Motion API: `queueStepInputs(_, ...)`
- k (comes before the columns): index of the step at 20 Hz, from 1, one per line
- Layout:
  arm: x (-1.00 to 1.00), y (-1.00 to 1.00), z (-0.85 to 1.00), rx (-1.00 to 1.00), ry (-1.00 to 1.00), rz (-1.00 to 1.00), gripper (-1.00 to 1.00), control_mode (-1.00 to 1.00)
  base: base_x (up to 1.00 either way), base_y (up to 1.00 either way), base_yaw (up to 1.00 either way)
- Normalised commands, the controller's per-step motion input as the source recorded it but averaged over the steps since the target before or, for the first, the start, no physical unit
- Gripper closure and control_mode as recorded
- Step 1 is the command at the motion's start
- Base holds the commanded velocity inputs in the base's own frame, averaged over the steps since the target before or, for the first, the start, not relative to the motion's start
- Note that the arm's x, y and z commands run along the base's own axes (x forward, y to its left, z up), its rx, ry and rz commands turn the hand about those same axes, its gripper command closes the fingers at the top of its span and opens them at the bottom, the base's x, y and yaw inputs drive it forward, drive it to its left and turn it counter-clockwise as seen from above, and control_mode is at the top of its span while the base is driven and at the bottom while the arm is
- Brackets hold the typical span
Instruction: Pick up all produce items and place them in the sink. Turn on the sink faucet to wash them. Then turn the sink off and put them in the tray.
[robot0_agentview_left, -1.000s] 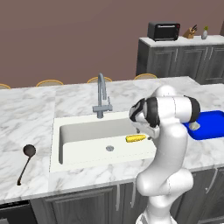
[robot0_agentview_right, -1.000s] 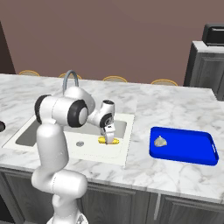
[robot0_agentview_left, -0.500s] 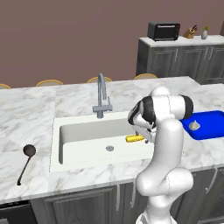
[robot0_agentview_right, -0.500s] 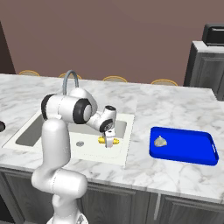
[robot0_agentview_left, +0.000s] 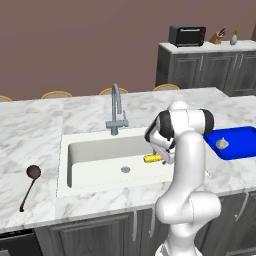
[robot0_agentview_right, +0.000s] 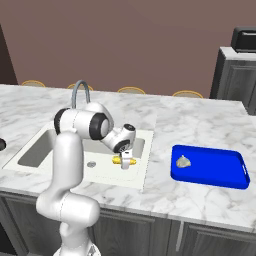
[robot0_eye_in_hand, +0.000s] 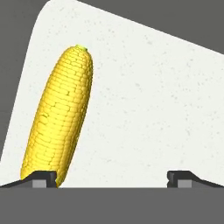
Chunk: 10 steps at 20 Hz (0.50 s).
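The yellow corn cob (robot0_eye_in_hand: 61, 118) lies on the off-white floor of the sink (robot0_agentview_left: 95, 160) at its right end, also seen as corn (robot0_agentview_left: 151, 158) and corn (robot0_agentview_right: 116, 160). My gripper (robot0_eye_in_hand: 111, 179) is open and low over it, pointing down into the basin; the cob's near end sits by the left fingertip (robot0_eye_in_hand: 41, 177), and the gap between the fingers holds nothing. From the right base, the gripper (robot0_agentview_right: 125, 163) hangs just at the cob. The beige roundish item (robot0_agentview_left: 222, 143) rests in the blue tray (robot0_agentview_left: 242, 136) on the counter to the right. The grey faucet (robot0_agentview_left: 116, 107) stands behind the basin.
A black ladle (robot0_agentview_left: 29, 184) lies on the marble left of the sink. The sink's right wall (robot0_agentview_right: 145, 160) is close beside my hand. A toaster oven (robot0_agentview_left: 187, 36) sits on the far dark cabinets. Chair backs (robot0_agentview_left: 56, 94) line the counter's far edge.
The gripper has come down a little further into the sink toward the corn. The corn, the beige item and the tray have not moved.
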Motion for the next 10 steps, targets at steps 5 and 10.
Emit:
queueStepInputs(5,0.23,0.00,-0.18,0.05,-0.06,-0.05,-1.00,-1.00,0.00,0.00,0.00)
queueStepInputs(10,0.25,0.00,-0.26,0.04,-0.01,-0.05,-1.00,-1.00,0.00,0.00,0.00)
